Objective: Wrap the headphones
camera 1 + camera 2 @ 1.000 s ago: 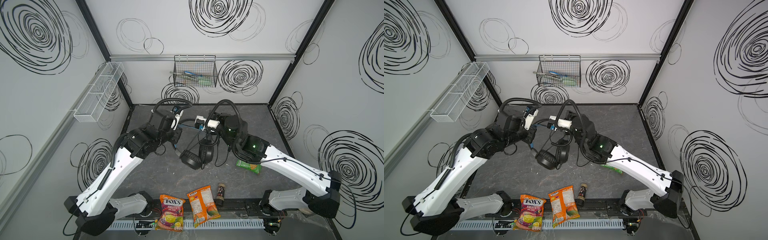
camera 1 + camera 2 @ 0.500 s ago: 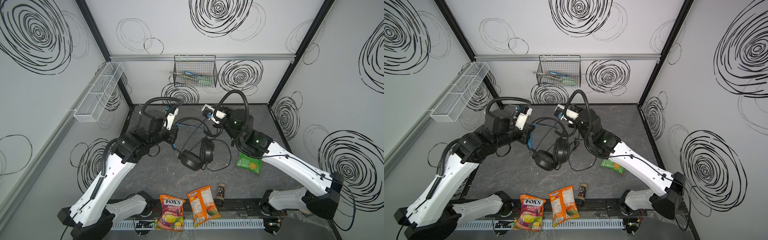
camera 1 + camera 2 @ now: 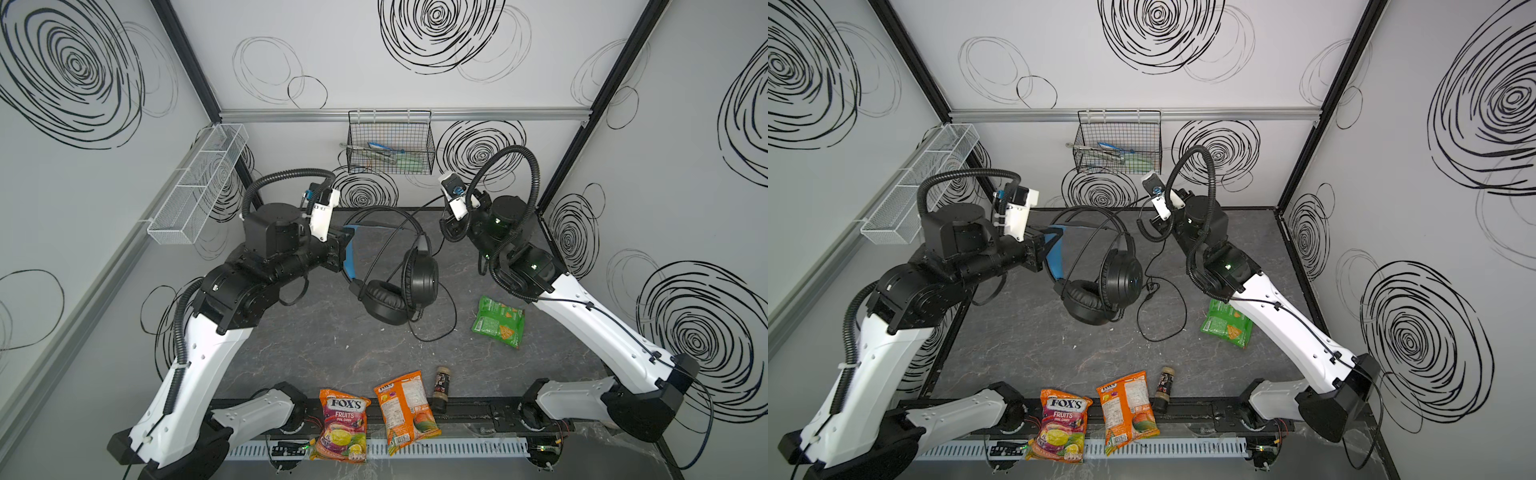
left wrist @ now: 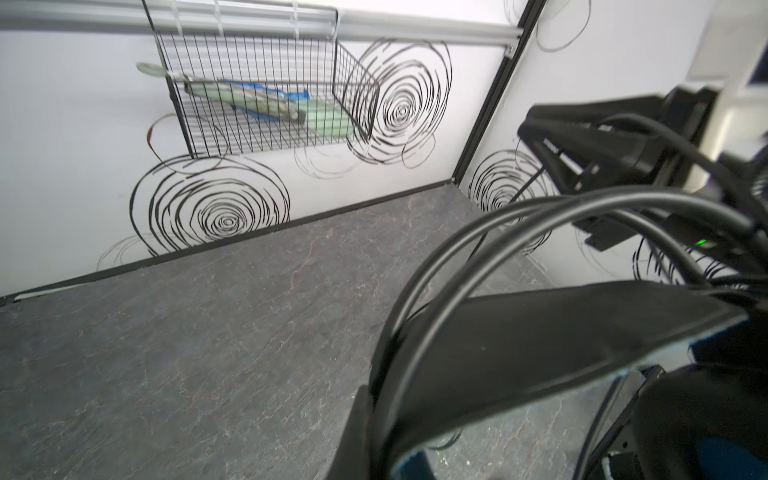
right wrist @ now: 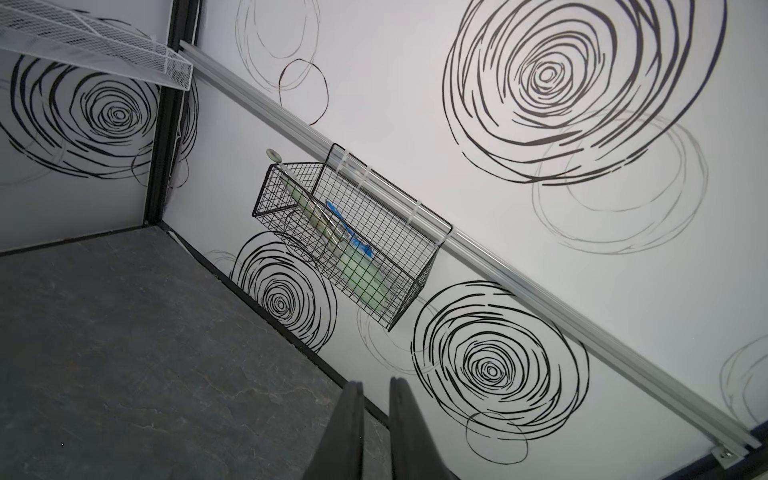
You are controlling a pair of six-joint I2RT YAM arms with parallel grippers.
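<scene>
The black headphones [image 3: 422, 276] hang in the middle, both round cups low over the grey floor, in both top views. My left gripper [image 3: 348, 246] is shut on their blue-lined headband [image 3: 351, 259]; close up, the band [image 4: 540, 345] and wire arch fill the left wrist view. My right gripper [image 3: 445, 208] is raised at the back right, part open and empty. In the right wrist view its fingertips [image 5: 353, 390] stand almost together and no cable shows there. A thin black cable [image 3: 436, 337] lies looped on the floor.
A green snack bag [image 3: 498, 322] lies right of the cable loop. At the front edge are a Fox's candy bag [image 3: 343, 419], an orange bag [image 3: 405, 409] and a small brown bottle [image 3: 442, 384]. A black wire basket [image 3: 390, 143] hangs on the back wall, a white mesh shelf [image 3: 199, 178] on the left wall.
My right gripper has swung from above the headphones to the back right. My left gripper has risen with the headband.
</scene>
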